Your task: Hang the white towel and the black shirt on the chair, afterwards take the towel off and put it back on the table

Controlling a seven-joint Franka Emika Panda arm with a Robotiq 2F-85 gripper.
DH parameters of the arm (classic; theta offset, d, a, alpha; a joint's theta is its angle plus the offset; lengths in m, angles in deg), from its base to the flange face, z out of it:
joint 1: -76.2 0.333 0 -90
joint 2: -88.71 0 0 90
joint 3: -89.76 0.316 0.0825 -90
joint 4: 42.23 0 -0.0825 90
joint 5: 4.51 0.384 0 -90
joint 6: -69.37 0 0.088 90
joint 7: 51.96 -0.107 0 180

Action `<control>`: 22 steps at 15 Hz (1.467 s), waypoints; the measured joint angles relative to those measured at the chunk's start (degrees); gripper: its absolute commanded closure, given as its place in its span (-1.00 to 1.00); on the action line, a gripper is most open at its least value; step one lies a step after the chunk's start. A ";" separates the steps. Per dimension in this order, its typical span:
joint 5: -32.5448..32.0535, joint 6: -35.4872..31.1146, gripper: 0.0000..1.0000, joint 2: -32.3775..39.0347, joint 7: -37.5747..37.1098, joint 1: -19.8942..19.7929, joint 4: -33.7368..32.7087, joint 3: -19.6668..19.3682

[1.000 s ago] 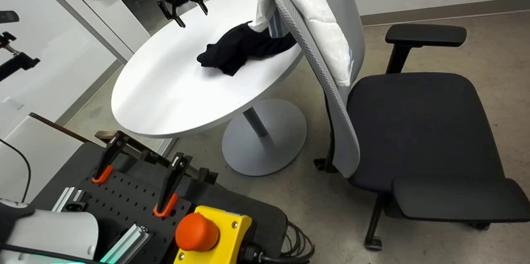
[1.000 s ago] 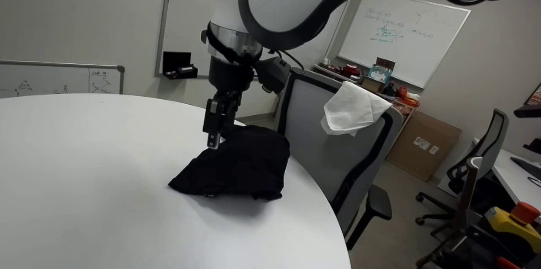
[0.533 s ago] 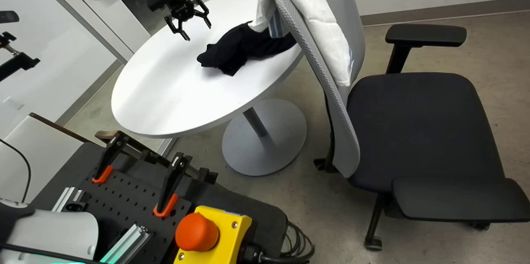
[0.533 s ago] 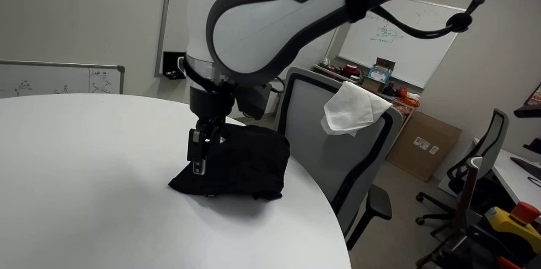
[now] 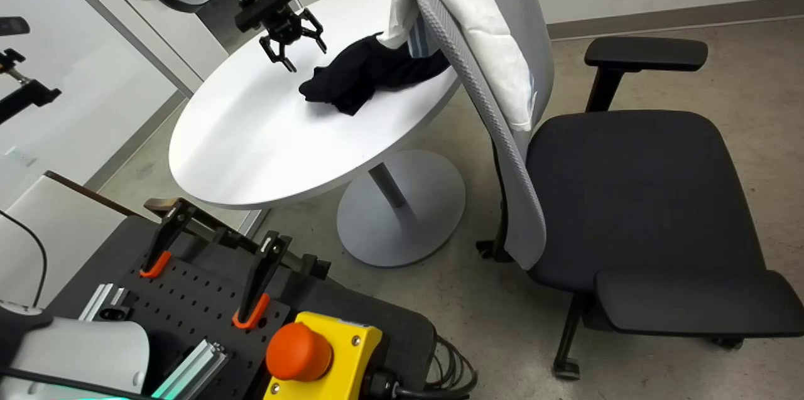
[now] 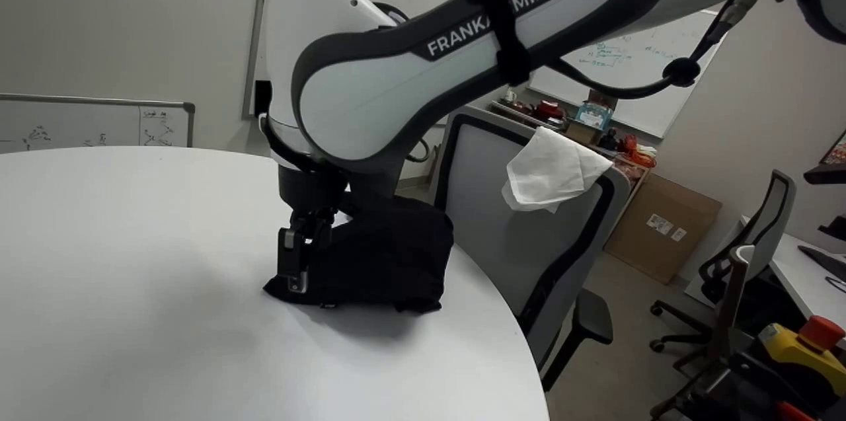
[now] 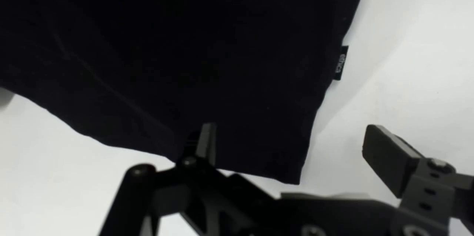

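The black shirt (image 5: 370,70) lies crumpled on the round white table (image 5: 251,136), close to the chair back; it also shows in an exterior view (image 6: 396,256). The white towel (image 5: 487,29) hangs over the top of the grey chair's backrest (image 5: 524,211), also seen in an exterior view (image 6: 552,170). My gripper (image 5: 308,59) is open and empty, pointing down near the shirt's edge. In the wrist view, the gripper (image 7: 291,143) has a shirt corner (image 7: 274,158) between its spread fingers; the left finger overlaps the shirt (image 7: 222,62), the right one is over bare table. Contact cannot be told.
The chair's backrest (image 6: 482,183) stands right at the table edge beside the shirt. A dark cart (image 5: 377,318) with clamps and a yellow box with an orange button (image 5: 298,351) stands near the table. A label (image 7: 340,63) sticks out from the shirt's edge.
My arm and open gripper have come down towards the table and moved to the shirt's edge, leftward in an exterior view. The shirt, towel and chair have not moved.
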 measured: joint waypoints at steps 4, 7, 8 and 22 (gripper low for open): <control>0.00 1.21 -0.96 3.39 0.00 0.00 -4.30 -0.65; 0.00 2.15 -0.39 5.98 0.00 0.01 -7.40 -0.98; 0.00 2.48 -0.27 6.74 0.00 0.02 -8.30 -1.08; 0.13 7.67 1.00 12.04 -0.15 0.11 -17.59 -1.22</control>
